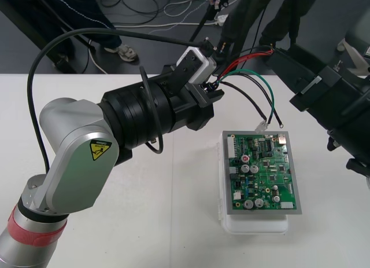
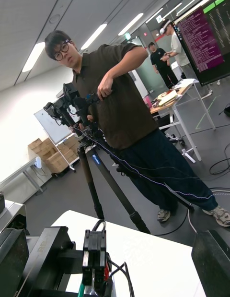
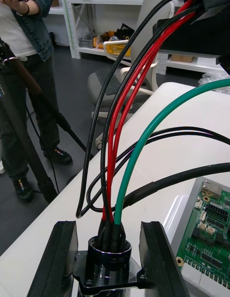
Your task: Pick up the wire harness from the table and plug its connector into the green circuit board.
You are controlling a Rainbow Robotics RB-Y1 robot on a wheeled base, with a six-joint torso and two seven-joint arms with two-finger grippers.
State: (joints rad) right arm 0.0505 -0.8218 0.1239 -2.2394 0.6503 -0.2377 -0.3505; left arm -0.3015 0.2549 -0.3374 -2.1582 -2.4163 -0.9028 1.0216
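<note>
The wire harness hangs in the air between both grippers, beyond the green circuit board (image 1: 261,169). My left gripper (image 1: 213,95) is shut on its round metal socket (image 3: 110,253). The flange sits between the two black fingers (image 3: 61,258). Red, black and green wires (image 3: 120,134) rise from the socket to my right gripper (image 1: 276,51), a dark body (image 3: 215,6) that is open near the red and black strands. A green wire (image 1: 272,94) and a black one droop to the table at the board's far edge. I can make out a small white plug there.
The board sits on a white base (image 1: 257,224) right of the table's middle (image 1: 162,221). My bulky left arm (image 1: 75,158) lies across the table's left half. Cables cross the dark floor past the far edge. A person stands by a tripod beyond the table.
</note>
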